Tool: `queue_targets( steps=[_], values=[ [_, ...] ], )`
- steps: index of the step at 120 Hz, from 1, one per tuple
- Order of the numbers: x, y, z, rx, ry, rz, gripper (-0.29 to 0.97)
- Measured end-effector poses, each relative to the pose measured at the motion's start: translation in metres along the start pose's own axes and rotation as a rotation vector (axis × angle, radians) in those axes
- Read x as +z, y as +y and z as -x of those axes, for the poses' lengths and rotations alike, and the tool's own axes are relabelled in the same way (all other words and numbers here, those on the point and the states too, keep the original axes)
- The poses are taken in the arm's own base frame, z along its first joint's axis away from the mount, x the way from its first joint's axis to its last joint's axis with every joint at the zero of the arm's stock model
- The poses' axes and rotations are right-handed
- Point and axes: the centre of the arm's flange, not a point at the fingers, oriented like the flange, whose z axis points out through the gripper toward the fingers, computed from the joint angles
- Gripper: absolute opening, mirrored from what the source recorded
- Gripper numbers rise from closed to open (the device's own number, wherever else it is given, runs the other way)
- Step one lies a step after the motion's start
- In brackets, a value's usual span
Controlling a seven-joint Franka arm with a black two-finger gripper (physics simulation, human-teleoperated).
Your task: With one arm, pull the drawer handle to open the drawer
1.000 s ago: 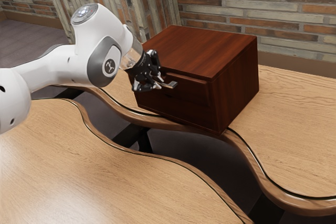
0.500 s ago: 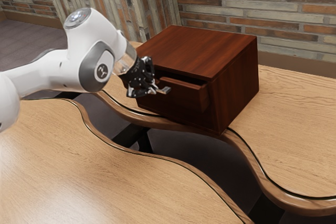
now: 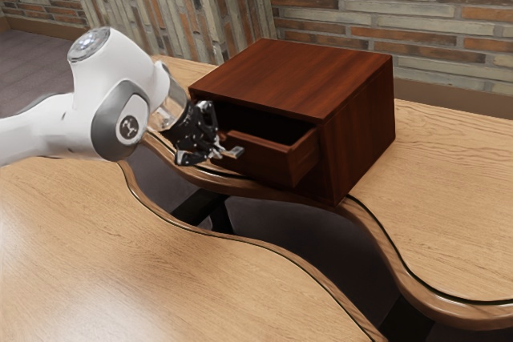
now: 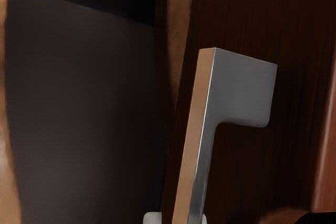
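The pulling step is judged to be in hand. The drawer (image 3: 271, 162) is seen standing partly out of the cabinet (image 3: 337, 90), with a dark hollow exposed behind its front panel. The handle (image 3: 233, 151) is held by the gripper (image 3: 215, 147), whose fingers are closed narrowly on the grey bar from two sides (this is read from the exterior view). In the wrist view the handle (image 4: 205, 129) is seen close under the hand, against the dark wood of the drawer front.

The cabinet is set on the desk (image 3: 449, 198) close to its curved rim. The drawer front is carried out to about that rim, beside the dark gap (image 3: 264, 234) that parts this desk from the nearer desk (image 3: 120, 278).

A further straight pull along the drawer's own line is called for next, toward the exterior view's left. The grip should be kept firm and the hand level, so that the drawer is not skewed in the cabinet. How much travel is left cannot be told.

Open room is found behind the gripper, over the gap and the nearer desk, and nothing is seen lying in that path. The curved rim just under the gripper is the edge to be minded. The arm (image 3: 104, 114) is folded close behind the gripper, so room for its own joints should be allowed.
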Motion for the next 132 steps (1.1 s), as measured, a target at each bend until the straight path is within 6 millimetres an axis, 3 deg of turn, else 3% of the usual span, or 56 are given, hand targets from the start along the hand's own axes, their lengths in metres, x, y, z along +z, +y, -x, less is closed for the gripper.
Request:
queue_targets(
  steps=[132],
  values=[
    [-0.047,-0.075,-0.003,-0.017,-0.047,0.047,-0.11]
  ],
)
